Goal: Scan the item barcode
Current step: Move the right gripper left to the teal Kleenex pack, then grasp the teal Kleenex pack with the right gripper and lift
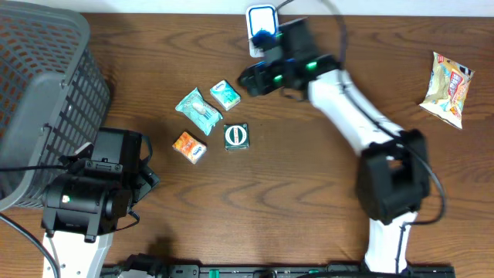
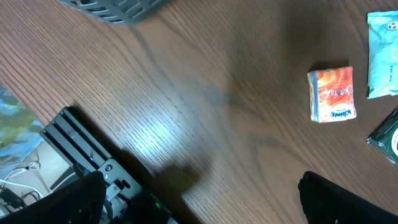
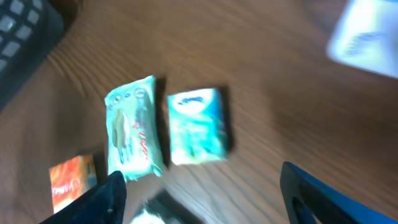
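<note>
Teal packet (image 1: 225, 94), the small one printed in blue-green and white, is my best guess at the item to be scanned, since it lies nearest the right gripper (image 1: 245, 79); the frames do not settle which item is meant. It lies flat on the wooden table (image 1: 324, 193) near the middle, just beside a longer pale green packet (image 1: 197, 107), with a dark green packet (image 1: 236, 136) bearing a round white emblem and an orange packet (image 1: 189, 146) a little nearer the robot. It looks like a soft film wrap around something squashy, so it should be light, yielding and somewhat slick, and liable to slide or crumple rather than break. Pinching across its short sides would likely hold best and leave the broad faces bare for reading. No barcode shows on the upward face, and the right wrist view is blurred, so it may sit underneath. The right gripper hangs over the packets with its fingers well apart and nothing between them. The left gripper (image 2: 205, 205), beside the grey basket (image 1: 38, 93), is spread wide and empty too. What seems to be the scanner (image 1: 261, 27), a white and blue device, stands at the table's far edge.
</note>
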Robot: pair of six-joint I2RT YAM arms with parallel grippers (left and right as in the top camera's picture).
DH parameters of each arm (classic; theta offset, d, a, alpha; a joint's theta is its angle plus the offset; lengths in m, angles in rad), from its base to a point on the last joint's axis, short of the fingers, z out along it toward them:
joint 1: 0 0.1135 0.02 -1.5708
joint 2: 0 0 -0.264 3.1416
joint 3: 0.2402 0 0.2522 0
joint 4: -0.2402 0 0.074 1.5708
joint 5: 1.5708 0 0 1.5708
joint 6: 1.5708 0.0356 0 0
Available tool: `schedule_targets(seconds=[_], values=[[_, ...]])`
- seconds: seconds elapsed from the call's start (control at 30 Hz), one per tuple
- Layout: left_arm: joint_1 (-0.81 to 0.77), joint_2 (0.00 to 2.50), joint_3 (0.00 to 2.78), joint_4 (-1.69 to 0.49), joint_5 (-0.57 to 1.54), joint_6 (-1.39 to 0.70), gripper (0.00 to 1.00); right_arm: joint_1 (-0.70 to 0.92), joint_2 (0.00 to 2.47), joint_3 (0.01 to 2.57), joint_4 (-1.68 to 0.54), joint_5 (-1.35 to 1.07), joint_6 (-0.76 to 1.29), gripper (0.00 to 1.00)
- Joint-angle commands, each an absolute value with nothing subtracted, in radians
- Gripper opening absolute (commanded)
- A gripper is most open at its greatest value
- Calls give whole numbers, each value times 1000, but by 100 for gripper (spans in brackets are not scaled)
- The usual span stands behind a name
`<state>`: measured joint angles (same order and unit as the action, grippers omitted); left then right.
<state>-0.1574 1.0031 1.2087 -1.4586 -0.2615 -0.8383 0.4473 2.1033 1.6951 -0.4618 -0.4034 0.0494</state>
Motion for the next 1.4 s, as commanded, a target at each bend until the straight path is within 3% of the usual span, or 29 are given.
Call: schedule_targets(seconds=[0.0,0.07,0.27,0.47,0.83,1.07,1.37], values=[[-154,999,1228,-1461,-278,-847,98,497,2156,1700,-414,-353,75,68],[-154,999,1228,-1462,-278,-848,98,531,2194,1700,-371,-302,81,60],[-154,999,1228,-1461,-278,-847,98,597,2266,1700,-313,-118,93,50],[-154,999,1228,-1461,-278,-848,97,621,2330,1700,-308,-65,93,48],[-154,999,1228,-1461,-278,-848,98,616,2288,1701,-539,177,94,1],[-154,999,1228,-1461,-278,-848,97,582,2162,1701,-734,156,172,1],[-154,999,1228,-1462,-278,-848,98,448,2095,1700,-927,-248,168,1]])
